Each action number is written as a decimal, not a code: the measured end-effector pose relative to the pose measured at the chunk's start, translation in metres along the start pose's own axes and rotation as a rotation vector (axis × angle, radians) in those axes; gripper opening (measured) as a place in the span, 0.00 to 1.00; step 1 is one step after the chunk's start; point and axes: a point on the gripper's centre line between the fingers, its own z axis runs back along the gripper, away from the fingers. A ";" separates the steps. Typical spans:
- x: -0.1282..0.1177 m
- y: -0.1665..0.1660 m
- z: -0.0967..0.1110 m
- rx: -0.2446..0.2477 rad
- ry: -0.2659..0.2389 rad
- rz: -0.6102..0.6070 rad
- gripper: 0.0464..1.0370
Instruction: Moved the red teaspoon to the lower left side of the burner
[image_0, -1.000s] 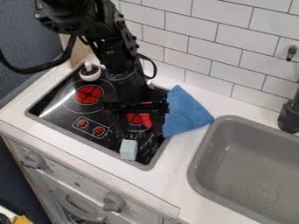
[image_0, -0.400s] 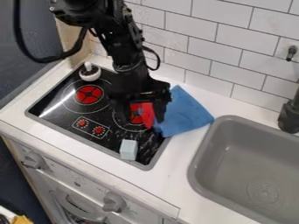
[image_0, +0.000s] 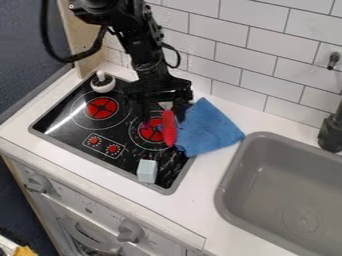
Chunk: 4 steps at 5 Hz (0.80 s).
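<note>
Red teaspoon (image_0: 168, 131) on the stove, black gripper (image_0: 163, 119) raised back from it, fingers apart.
More of the burner (image_0: 151, 131) shows than a second ago, as the gripper has drawn back toward the wall; the teaspoon lies over the burner's sink-side edge, beside the blue cloth (image_0: 210, 130), its far end near the fingers, which point down under an arm slanting from the top.

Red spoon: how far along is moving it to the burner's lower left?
Done: nothing yet; the red spoon is at the right side of the right burner, by the blue cloth. In hand: apparently nothing; the gripper has its jaws apart. Left: the whole move.
</note>
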 end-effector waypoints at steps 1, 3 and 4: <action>0.013 0.006 -0.009 0.048 -0.023 0.004 0.96; 0.018 0.009 -0.035 0.116 0.031 -0.012 0.96; 0.017 0.012 -0.042 0.131 0.037 -0.007 0.91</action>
